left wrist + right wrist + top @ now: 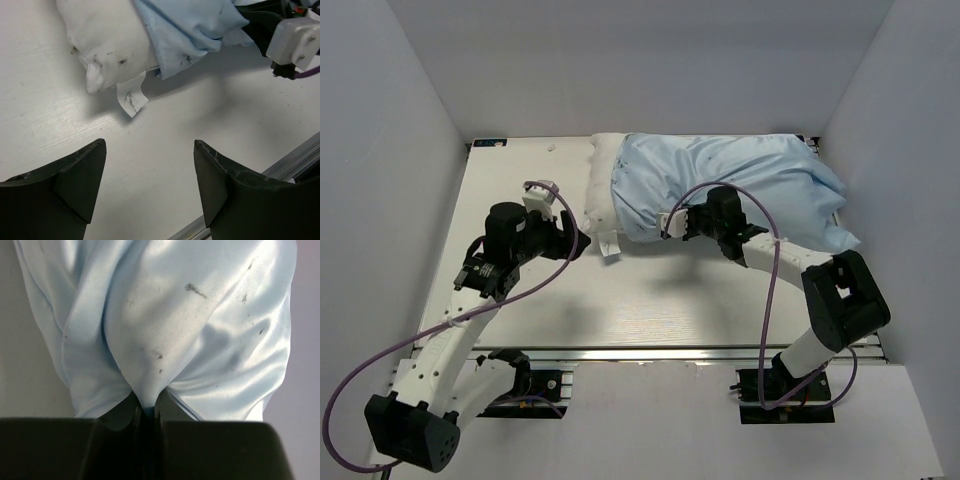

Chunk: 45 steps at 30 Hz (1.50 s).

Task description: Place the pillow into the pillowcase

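The light blue pillowcase [730, 185] lies at the back of the table and covers most of the white pillow [600, 190], whose left end sticks out. In the left wrist view the pillow's corner [100, 40] and its small tag [131, 97] show beside the pillowcase edge [185, 30]. My right gripper [672, 224] is shut on a pinch of the pillowcase fabric [150, 340] at its front edge. My left gripper [582, 243] is open and empty, just left of the pillow's tag; its fingers [75, 180] hover over bare table.
White walls enclose the table [620, 300] on three sides. A metal rail [670, 353] runs along the near edge. The right arm's wrist camera [295, 40] and purple cable show at the upper right of the left wrist view.
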Motion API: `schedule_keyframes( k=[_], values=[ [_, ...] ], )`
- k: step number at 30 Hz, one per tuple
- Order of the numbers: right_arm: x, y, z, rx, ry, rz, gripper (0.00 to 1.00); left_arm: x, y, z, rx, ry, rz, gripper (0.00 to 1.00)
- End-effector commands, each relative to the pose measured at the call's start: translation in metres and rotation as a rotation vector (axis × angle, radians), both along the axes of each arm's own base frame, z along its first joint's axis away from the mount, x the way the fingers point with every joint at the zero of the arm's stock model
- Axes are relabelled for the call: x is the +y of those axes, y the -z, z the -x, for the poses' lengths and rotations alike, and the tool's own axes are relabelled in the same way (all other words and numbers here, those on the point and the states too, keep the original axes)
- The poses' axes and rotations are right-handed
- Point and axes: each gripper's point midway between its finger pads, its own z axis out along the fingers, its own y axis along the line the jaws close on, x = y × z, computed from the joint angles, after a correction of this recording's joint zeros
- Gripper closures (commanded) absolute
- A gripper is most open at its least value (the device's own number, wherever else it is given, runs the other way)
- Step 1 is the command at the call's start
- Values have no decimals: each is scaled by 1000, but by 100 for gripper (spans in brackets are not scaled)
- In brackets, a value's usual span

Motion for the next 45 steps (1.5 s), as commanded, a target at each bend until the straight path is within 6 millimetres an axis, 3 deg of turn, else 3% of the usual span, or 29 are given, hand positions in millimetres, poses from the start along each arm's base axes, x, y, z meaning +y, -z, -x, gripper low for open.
schedule_keyframes(
  k=[1,2,3,4,6,10,13,16,18,21,25,26,28,29,30,36,38,41,42,43,44,45],
  values=[
    [-7,-4,7,150,-1,-59,97,-16,-25,-1,-139,62,-12,20],
    [-7,-9,13,202,-8,-96,99,-21,-26,-2,-155,84,-34,20],
    [0,-37,16,216,-70,-165,100,-34,-27,2,-169,130,-45,20],
    [-3,-31,35,329,-88,-163,100,-37,-27,1,-191,146,-83,20],
    [2,-55,55,412,-174,-233,100,-55,-27,3,-206,225,-127,20],
    [3,-86,90,561,-245,-282,100,-68,-24,5,-307,361,-284,19],
    [2,-103,106,613,-271,-330,100,-65,-24,4,-354,384,-378,17],
    [2,-127,114,643,-317,-363,100,-67,-26,4,-390,406,-424,8],
    [0,-128,127,719,-346,-362,100,-77,-34,6,-426,428,-425,2],
    [-1,-136,134,767,-366,-357,100,-93,-19,13,-402,499,-479,2],
    [-8,-157,121,783,-360,-404,100,-104,11,25,-314,590,-575,5],
    [-9,-169,110,771,-371,-426,100,-103,15,28,-302,597,-582,9],
    [-12,-172,117,854,-370,-431,100,-102,18,31,-288,595,-569,15],
    [-10,-166,110,890,-383,-431,100,-102,20,32,-280,595,-565,20],
    [-8,-177,106,895,-377,-449,100,-104,21,33,-276,600,-559,23],
    [6,-169,101,962,-409,-472,99,-141,15,37,-199,662,-406,47],
    [12,-160,95,1006,-378,-466,95,-155,0,30,-202,662,-306,52],
    [19,-156,73,1006,-310,-486,88,-163,-19,10,-118,635,-66,73],
    [19,-154,68,1051,-248,-510,85,-165,-19,7,-8,598,51,80],
    [20,-150,62,1057,-214,-519,82,-164,-22,3,33,597,122,100],
    [20,-150,53,1026,-198,-519,79,-164,-27,5,73,624,198,100],
    [21,-149,51,1019,-190,-514,77,-159,-36,-9,84,590,275,100]
  ],
)
